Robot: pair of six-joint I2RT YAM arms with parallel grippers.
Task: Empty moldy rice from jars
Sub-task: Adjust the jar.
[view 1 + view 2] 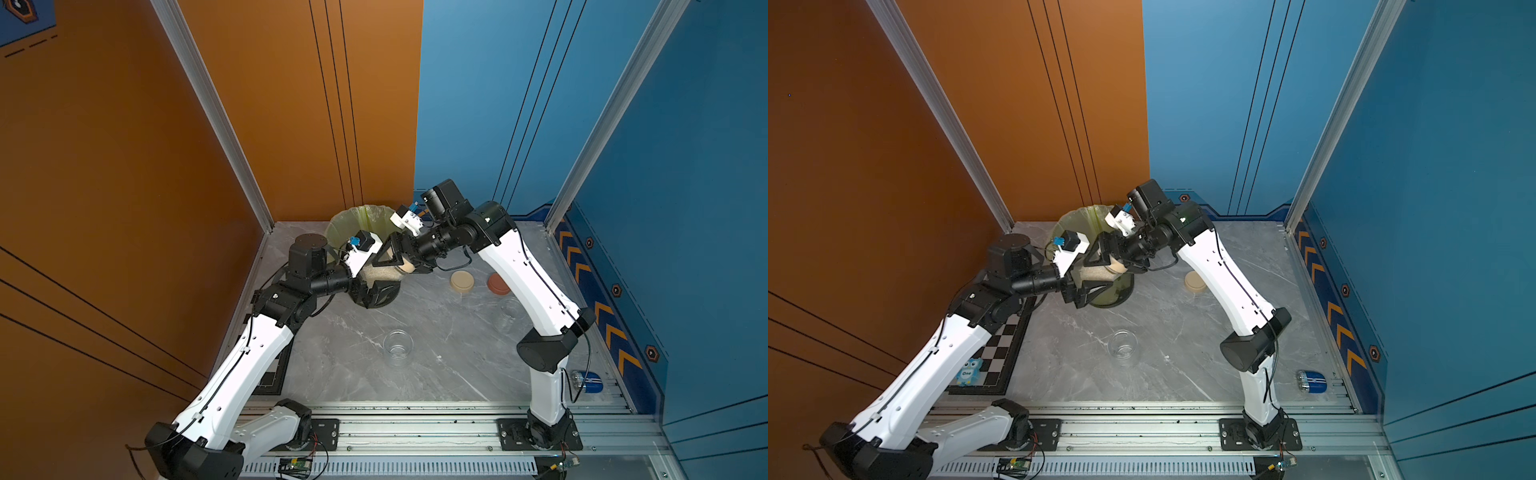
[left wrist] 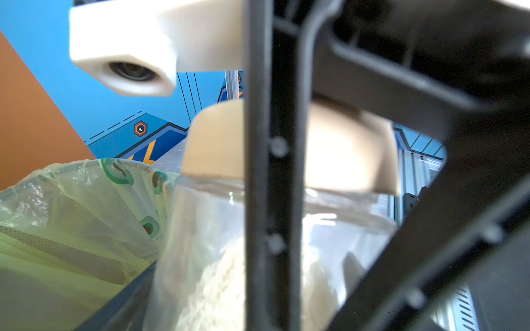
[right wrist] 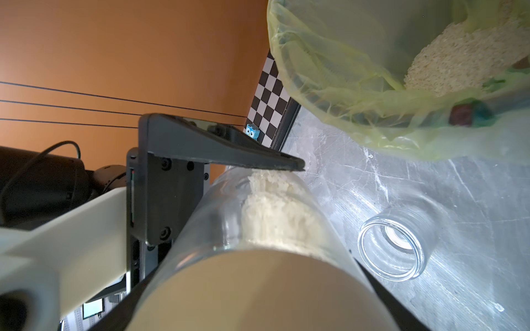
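Grey marble tabletop [image 1: 449,357] between orange and blue walls. Both arms bend inward, meeting near the far edge beside the bin [image 1: 345,226]. Left end effector [image 1: 378,289] is open around a tilted jar [image 3: 212,212] (moldy rice [image 3: 272,217] inside); right end effector [image 1: 406,262] clamps its beige lid [image 3: 258,292].
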